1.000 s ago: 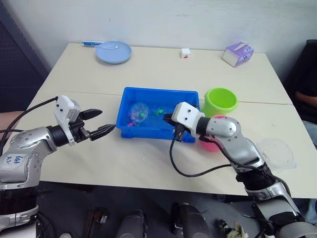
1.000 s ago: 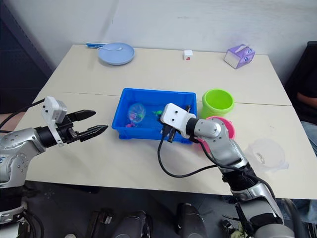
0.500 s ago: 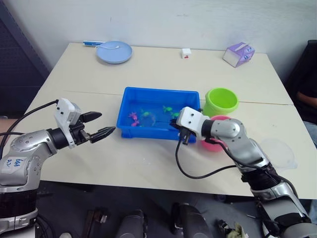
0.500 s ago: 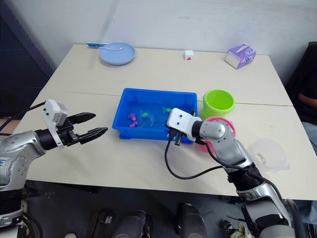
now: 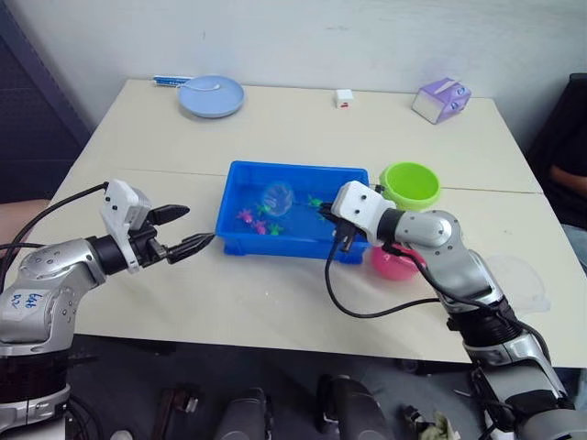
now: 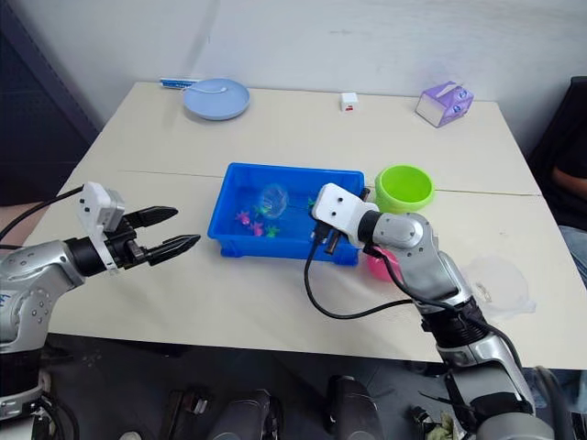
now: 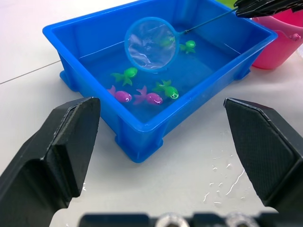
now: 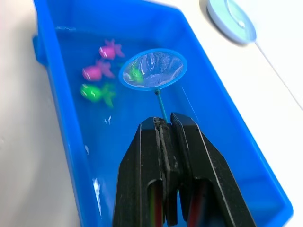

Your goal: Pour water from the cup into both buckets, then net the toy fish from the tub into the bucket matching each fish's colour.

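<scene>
The blue tub holds water and several toy fish, pink ones and green ones. My right gripper is shut on the net's thin handle at the tub's right end. The net's hoop is held over the middle of the tub. A green fish shows at its mesh; I cannot tell whether it lies inside. The green bucket and the pink bucket stand right of the tub. The clear cup sits at the far right. My left gripper is open and empty, left of the tub.
A pale-blue plate, a small white item and a purple box lie along the table's far side. A person sits at the right edge. Water drops dot the table in front of the tub.
My right gripper has moved the net a little toward the far side. The left arm has stayed put.
</scene>
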You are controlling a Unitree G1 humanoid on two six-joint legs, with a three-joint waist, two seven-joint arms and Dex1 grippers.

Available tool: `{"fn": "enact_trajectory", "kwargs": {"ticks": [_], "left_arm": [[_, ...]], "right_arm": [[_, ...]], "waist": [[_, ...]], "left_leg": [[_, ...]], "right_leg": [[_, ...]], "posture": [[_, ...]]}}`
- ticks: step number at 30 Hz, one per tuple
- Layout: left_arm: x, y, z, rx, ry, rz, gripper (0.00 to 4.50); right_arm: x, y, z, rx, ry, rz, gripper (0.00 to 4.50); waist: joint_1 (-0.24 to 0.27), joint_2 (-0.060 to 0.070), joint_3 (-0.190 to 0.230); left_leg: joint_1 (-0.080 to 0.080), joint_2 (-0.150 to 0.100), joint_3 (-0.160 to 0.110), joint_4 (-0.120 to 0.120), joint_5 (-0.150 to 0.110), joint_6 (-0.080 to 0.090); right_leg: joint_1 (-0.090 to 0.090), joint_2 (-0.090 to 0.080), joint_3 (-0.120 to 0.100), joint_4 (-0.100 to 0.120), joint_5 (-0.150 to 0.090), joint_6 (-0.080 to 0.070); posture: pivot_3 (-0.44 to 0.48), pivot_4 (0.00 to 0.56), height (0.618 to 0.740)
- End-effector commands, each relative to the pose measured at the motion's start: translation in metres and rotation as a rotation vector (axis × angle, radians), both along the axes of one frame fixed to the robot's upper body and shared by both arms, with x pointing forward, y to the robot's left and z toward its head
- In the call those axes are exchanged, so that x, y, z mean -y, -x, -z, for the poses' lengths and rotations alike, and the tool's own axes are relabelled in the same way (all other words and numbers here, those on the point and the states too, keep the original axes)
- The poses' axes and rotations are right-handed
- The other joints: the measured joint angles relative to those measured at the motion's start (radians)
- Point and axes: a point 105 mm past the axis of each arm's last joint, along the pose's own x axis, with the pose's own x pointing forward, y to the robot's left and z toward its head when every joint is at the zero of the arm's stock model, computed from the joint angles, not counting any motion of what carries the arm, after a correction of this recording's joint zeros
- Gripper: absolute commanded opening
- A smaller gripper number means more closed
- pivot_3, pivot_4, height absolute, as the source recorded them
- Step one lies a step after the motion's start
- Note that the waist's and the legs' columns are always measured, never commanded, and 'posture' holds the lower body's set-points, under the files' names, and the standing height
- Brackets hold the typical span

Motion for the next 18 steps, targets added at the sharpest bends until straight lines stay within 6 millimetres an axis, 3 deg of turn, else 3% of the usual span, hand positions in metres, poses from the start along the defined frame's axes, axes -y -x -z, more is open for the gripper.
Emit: {"fn": "enact_trajectory", "kwargs": {"ticks": [1, 11, 15, 18], "left_arm": [[0.002, 0.0, -0.012, 0.04, 0.005, 0.014, 4.5], [0.002, -0.001, -0.012, 0.041, 0.005, 0.017, 4.5], [0.002, -0.001, -0.011, 0.04, 0.004, 0.016, 4.5], [0.002, -0.001, -0.011, 0.041, 0.006, 0.016, 4.5]], "right_arm": [[0.001, 0.005, -0.002, 0.038, 0.027, -0.004, 0.77], [0.008, 0.012, 0.011, -0.076, 0.022, 0.005, 0.77], [0.019, 0.012, 0.019, -0.095, 0.074, 0.032, 0.77], [0.029, 0.006, 0.014, -0.064, 0.09, 0.074, 0.77]], "waist": [[0.001, 0.0, 0.0], [0.0, 0.0, 0.0], [0.001, 0.0, 0.0], [0.001, 0.0, 0.0]], "left_leg": [[0.0, 0.0, 0.0, 0.0, 0.0, 0.0], [0.0, 0.0, 0.0, 0.0, 0.0, 0.0], [0.0, 0.0, 0.0, 0.0, 0.0, 0.0], [0.0, 0.0, 0.0, 0.0, 0.0, 0.0]], "right_leg": [[0.0, 0.0, 0.0, 0.0, 0.0, 0.0], [0.0, 0.0, 0.0, 0.0, 0.0, 0.0], [0.0, 0.0, 0.0, 0.0, 0.0, 0.0], [0.0, 0.0, 0.0, 0.0, 0.0, 0.0]], "posture": [[0.0, 0.15, 0.74], [0.0, 0.15, 0.74], [0.0, 0.15, 0.74], [0.0, 0.15, 0.74]]}}
